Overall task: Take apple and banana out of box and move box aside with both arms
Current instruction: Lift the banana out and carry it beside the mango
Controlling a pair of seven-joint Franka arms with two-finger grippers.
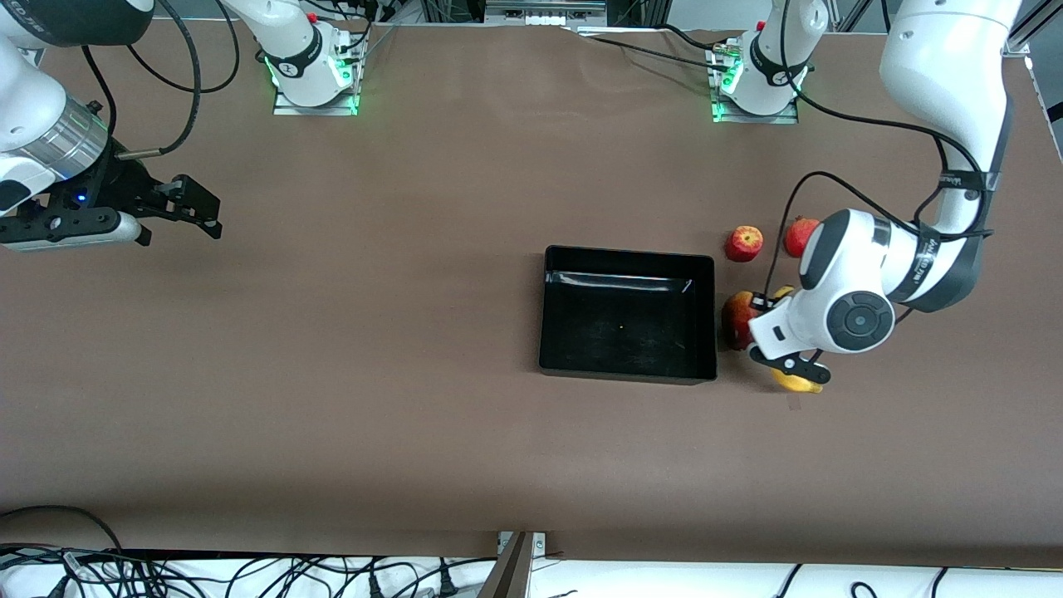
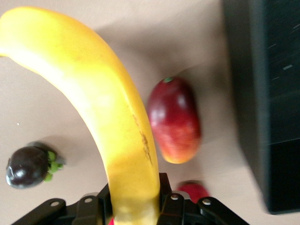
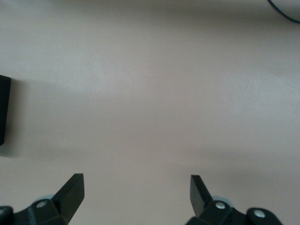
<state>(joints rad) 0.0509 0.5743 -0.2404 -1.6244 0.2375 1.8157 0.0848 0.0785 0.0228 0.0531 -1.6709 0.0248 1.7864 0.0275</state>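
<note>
The brown table fills nearly the whole front view. Just right of its centre sits the black box, flat on the table, with only a tiny yellow speck in it. At the right of the frame the left arm bends down beside the box, and the left gripper is clamped tight on one end of the banana, which in the left wrist view arcs away from the fingers across the upper left of the picture; in the front view only its yellow tips show under the wrist. A large dark red fruit lies just beside the box wall, between box and banana. Higher in the frame, near the arm, lie a small red apple and a second red fruit, partly hidden. A small dark purple fruit shows only at the left wrist view's lower left. At the upper left of the front view the right gripper waits above bare table, fingers spread wide and holding nothing.
</note>
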